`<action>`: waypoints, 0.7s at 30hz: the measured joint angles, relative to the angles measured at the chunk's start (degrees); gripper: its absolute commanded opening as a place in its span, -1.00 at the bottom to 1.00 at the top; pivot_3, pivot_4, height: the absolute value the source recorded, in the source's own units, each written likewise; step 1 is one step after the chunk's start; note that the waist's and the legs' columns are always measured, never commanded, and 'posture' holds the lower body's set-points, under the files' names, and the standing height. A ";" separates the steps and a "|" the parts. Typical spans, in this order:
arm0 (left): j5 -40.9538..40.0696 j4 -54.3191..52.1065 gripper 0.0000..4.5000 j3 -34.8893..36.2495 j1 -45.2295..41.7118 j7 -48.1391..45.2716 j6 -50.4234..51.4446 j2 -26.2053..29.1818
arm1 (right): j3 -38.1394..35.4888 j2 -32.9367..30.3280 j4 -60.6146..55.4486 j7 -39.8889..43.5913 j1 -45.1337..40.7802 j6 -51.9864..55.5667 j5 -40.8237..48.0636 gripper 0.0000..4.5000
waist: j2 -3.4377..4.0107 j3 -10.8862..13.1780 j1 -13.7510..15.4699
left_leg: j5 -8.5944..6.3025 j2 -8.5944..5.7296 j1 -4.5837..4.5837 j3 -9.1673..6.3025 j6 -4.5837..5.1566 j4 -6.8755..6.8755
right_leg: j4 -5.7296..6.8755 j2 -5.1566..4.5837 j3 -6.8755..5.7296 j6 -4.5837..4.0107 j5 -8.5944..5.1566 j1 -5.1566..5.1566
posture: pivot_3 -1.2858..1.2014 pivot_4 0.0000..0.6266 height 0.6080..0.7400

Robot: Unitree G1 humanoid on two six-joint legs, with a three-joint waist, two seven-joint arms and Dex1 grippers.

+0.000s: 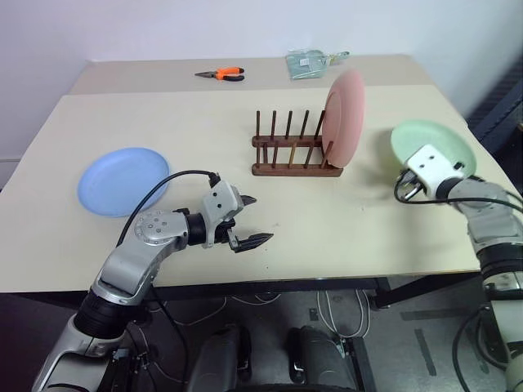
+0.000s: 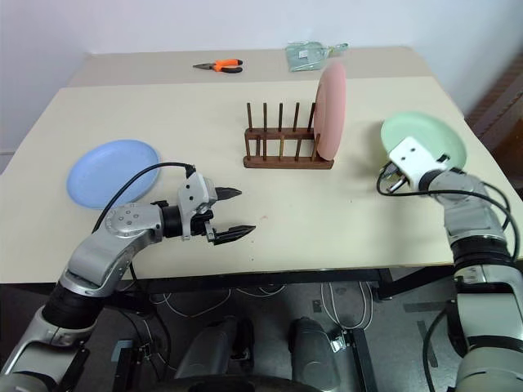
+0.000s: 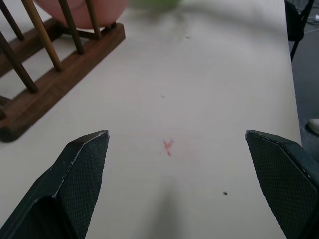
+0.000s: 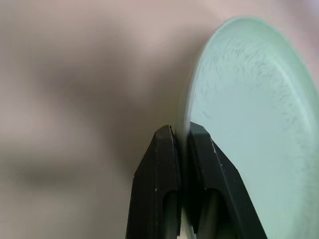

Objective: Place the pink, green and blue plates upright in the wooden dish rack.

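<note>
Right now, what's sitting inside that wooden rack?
Just the pink plate, standing upright on edge at the right end of the wooden rack. The other slots between the pegs look empty. The plate's bottom edge, behind the rail, can't be seen.

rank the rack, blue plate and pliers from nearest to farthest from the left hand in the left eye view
1. rack, ahead, to the right of the left hand
2. blue plate, on its left
3. pliers, at the far edge

Bright, even light with soft shadows; the right wrist view's background is blurred
</note>
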 measured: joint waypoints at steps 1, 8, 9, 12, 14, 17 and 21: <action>0.00 0.03 1.00 0.54 0.09 0.05 -0.02 0.39 | -2.57 -0.23 -3.94 -0.05 -1.10 1.89 2.08 -0.96 | 0.00 0.00 -0.12 | 0.01 0.02 0.00 0.00 -0.03 0.00 | 0.00 0.02 0.00 0.00 0.00 -0.01 | 0.03 -0.52 1.00; 0.13 1.91 1.00 1.33 -0.13 -0.53 -1.13 1.03 | -13.86 4.23 -29.17 3.77 -12.71 21.30 26.00 -0.96 | -0.07 -0.04 0.09 | 0.03 0.09 0.03 -0.08 -0.09 -0.04 | 0.00 0.05 -0.03 -0.02 0.00 0.03 | 0.03 -0.52 1.00; 0.33 2.46 1.00 1.40 -0.18 -0.53 -1.36 1.05 | -15.09 6.27 -32.78 4.52 -12.96 26.86 32.31 -0.96 | -0.15 -0.08 0.17 | 0.02 0.10 0.03 -0.12 -0.06 -0.04 | -0.02 0.02 -0.04 -0.03 0.01 0.06 | 0.03 -0.52 1.00; 0.66 3.28 1.00 1.44 -0.33 -0.50 -1.67 1.03 | -15.90 13.19 -38.54 3.15 -12.92 39.14 46.47 -0.96 | -0.17 -0.09 -0.01 | -0.02 0.08 0.02 -0.10 -0.01 -0.04 | -0.01 -0.05 -0.03 -0.06 0.03 0.01 | 0.03 -0.52 1.00; 0.83 3.25 1.00 1.45 -0.46 -0.45 -1.86 0.89 | -15.92 18.74 -40.13 -1.26 -13.28 45.87 54.33 -0.96 | -0.14 -0.08 -0.10 | -0.02 0.07 -0.04 -0.10 -0.01 -0.07 | 0.02 -0.07 -0.03 -0.08 0.04 -0.09 | 0.03 -0.52 1.00; 1.12 3.06 1.00 1.54 -0.04 -0.30 -2.02 0.93 | -17.40 25.19 -38.16 -11.08 -16.16 53.29 62.72 -0.96 | -0.14 -0.08 -0.10 | -0.02 0.06 -0.12 -0.10 -0.02 -0.08 | 0.03 -0.08 -0.03 -0.11 0.06 -0.18 | 0.03 -0.52 1.00; 1.19 2.75 1.00 1.61 0.63 0.40 -2.03 0.98 | -18.20 28.47 -33.03 -19.46 -17.95 56.51 64.93 -0.96 | -0.14 -0.08 0.09 | -0.03 0.02 -0.17 -0.09 -0.01 -0.09 | 0.00 -0.10 -0.04 -0.12 0.06 -0.20 | 0.03 -0.52 1.00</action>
